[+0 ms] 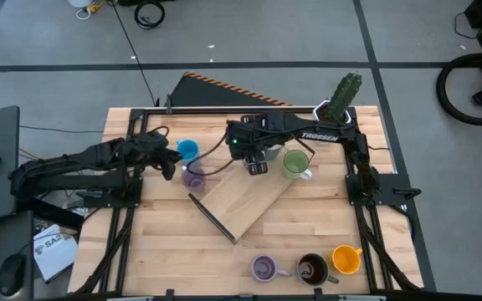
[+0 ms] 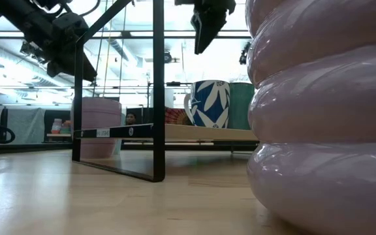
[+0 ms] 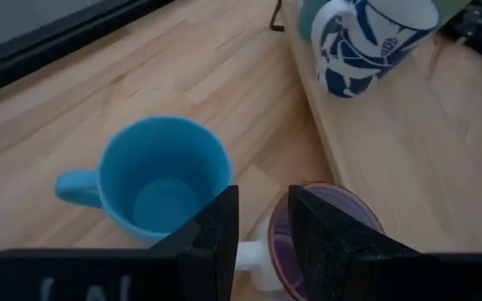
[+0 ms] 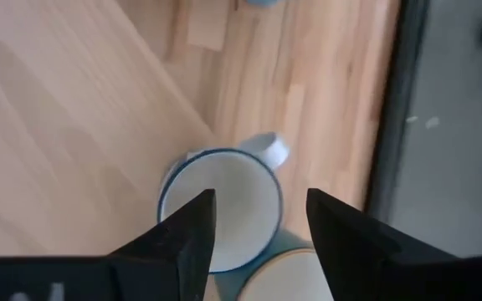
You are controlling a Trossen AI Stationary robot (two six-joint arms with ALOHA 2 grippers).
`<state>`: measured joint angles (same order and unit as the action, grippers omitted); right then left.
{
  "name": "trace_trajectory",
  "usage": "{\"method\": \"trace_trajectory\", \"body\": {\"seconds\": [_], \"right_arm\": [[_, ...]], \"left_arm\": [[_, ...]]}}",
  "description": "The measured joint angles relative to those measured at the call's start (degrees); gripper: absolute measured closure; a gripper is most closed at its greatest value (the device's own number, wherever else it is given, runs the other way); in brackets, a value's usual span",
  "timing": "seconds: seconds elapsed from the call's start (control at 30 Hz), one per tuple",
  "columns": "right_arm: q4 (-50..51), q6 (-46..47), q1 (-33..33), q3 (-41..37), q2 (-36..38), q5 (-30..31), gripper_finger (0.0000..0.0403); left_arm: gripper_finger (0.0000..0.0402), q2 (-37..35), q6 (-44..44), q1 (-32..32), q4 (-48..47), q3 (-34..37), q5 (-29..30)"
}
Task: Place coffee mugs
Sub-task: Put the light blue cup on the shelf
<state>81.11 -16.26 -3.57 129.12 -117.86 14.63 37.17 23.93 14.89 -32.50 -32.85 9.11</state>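
The lavender mug (image 1: pixel 193 177) (image 3: pixel 339 219) stands on its base on the table beside the blue mug (image 1: pixel 187 150) (image 3: pixel 166 177). My left gripper (image 1: pixel 170 163) (image 3: pixel 263 238) hovers above them, open by a narrow gap, with the lavender mug's pale handle (image 3: pixel 250 256) showing below the gap. A white mug with blue leaf print (image 2: pixel 208 103) (image 4: pixel 221 209) stands on the wooden board (image 1: pixel 245 201), next to the green mug (image 1: pixel 295 163). My right gripper (image 1: pixel 256 165) (image 4: pixel 262 226) (image 2: pixel 207 26) is open, raised above the white mug.
Lavender (image 1: pixel 264 268), dark brown (image 1: pixel 312 268) and orange (image 1: pixel 346 259) mugs stand along the near edge. The cactus pot (image 1: pixel 341 100) is at the far right corner. The board rests slanted on a black frame (image 2: pixel 156 91). Bare wood lies at the near left.
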Motion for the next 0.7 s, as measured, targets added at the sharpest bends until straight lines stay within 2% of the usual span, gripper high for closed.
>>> {"method": "trace_trajectory", "body": {"seconds": [0.17,0.3,0.6,0.7], "right_arm": [[-1.20,1.13,-0.34,-2.81,0.71,0.46,0.0219],[-5.94,1.01,0.13,-6.73,4.50,0.59,0.0228],[-19.23,0.68,0.27,-20.90,16.27,-1.45,0.0236],[-22.92,0.85,0.56,-26.30,19.67,-2.23,0.0236]], "left_arm": [[0.0290,2.59,2.61,0.48,-2.78,-3.10,-0.93],[0.0290,6.32,2.85,0.48,-3.86,-5.67,-1.86],[0.0290,19.00,-0.55,4.98,-4.47,-10.42,-1.63],[0.0290,23.03,-0.59,7.09,-4.42,-11.21,-3.21]]}}
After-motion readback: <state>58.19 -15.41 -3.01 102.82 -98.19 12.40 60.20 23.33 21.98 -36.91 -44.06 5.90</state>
